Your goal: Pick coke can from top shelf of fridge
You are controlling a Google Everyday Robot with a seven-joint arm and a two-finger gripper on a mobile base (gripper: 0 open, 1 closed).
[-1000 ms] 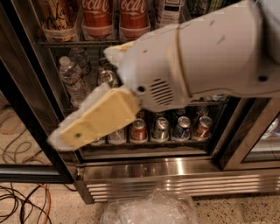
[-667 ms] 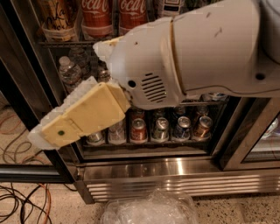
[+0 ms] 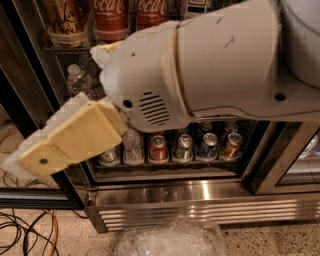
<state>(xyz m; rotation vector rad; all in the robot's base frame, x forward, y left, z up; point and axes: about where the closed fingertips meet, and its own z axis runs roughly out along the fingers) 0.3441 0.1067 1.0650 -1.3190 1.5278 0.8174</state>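
Note:
Two tall red coke cans (image 3: 109,15) (image 3: 151,10) with white script stand on the top shelf (image 3: 67,49), a dark wire rack with clear plastic trays at its front, at the top of the view. The fridge (image 3: 200,197) has black door frames and a stainless steel base with a grille. My gripper (image 3: 37,157), cream and white, hangs at the left in front of the fridge's left door frame, well below and left of the coke cans. My bulky white arm (image 3: 210,65) covers the middle of the fridge and the right part of the top shelf.
A tan patterned can (image 3: 62,15) stands left of the coke cans. Water bottles (image 3: 77,80) sit on the rack below. Short cans (image 3: 185,147) line the lowest rack. A clear plastic bag (image 3: 170,237) and cables (image 3: 25,232) lie on the floor.
The gripper has swung to the left, past the fridge's left door frame, and the arm has come closer and fills more of the view.

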